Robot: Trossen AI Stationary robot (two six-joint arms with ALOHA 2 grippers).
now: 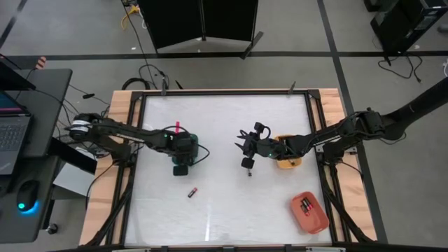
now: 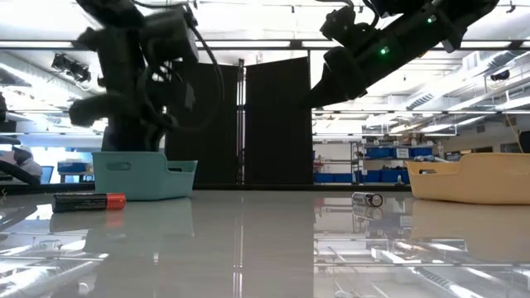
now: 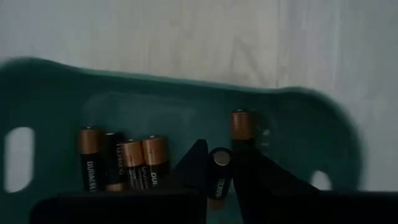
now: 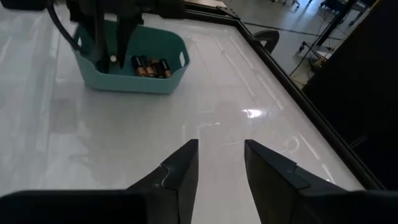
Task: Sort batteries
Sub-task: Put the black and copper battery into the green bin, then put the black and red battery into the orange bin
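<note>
Fingers of the left gripper are pinched on a battery, holding it end-up over the teal tray, which sits at about nine o'clock from the counter's centre. That upright hold looks chosen so the cell can drop straight in beside its like: four copper-topped cells lie side by side on the tray floor, and one more lies apart from them.

Close to the counter's centre, at about one o'clock, the fingers of the right gripper stand partly apart with nothing between them, raised above bare counter. In the high view this gripper hangs just beside the yellow tray, on its nine o'clock side, and a small cell lies on the counter close below it in the low view; my reading is that the gap is kept for picking that one up.

A dark battery with a red end lies loose at about seven o'clock, clear of every tray, so it is not yet sorted. The orange tray at five o'clock holds a few cells, too small to count.

Judging by the loose cells, the sorting is well along but unfinished.
</note>
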